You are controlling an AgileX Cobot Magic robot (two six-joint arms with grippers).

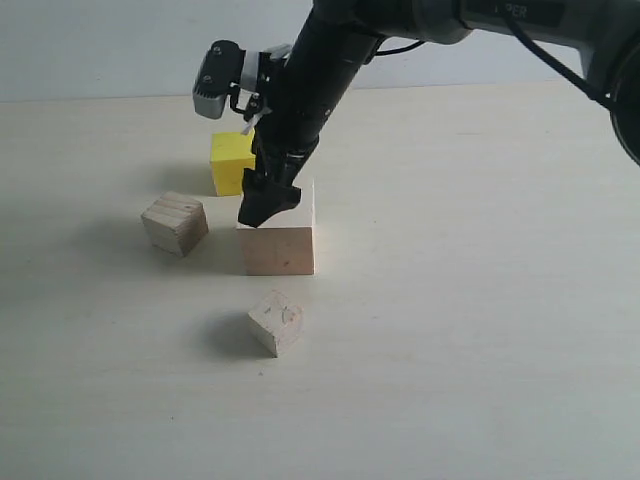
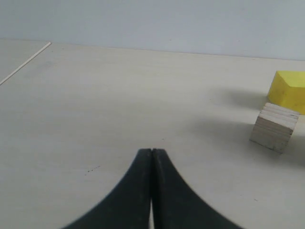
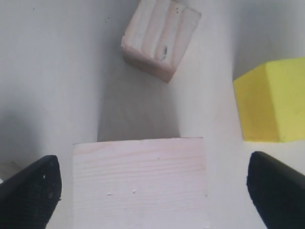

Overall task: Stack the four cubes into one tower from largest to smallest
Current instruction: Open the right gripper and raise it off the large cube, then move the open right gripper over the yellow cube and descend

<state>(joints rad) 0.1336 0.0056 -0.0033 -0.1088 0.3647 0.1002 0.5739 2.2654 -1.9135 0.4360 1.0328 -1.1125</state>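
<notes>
The large pale wooden cube rests on the table. My right gripper hangs open just over its top, one finger on each side and clear gaps between. The yellow cube sits behind it. To its left is a smaller wooden cube. The smallest cube, with a knot mark, lies in front. My left gripper is shut on nothing, high over bare table; the exterior view does not show it.
The pale table stretches wide to the right of the cubes. A thin line marks the table's edge in the left wrist view. The right arm reaches in from the upper right.
</notes>
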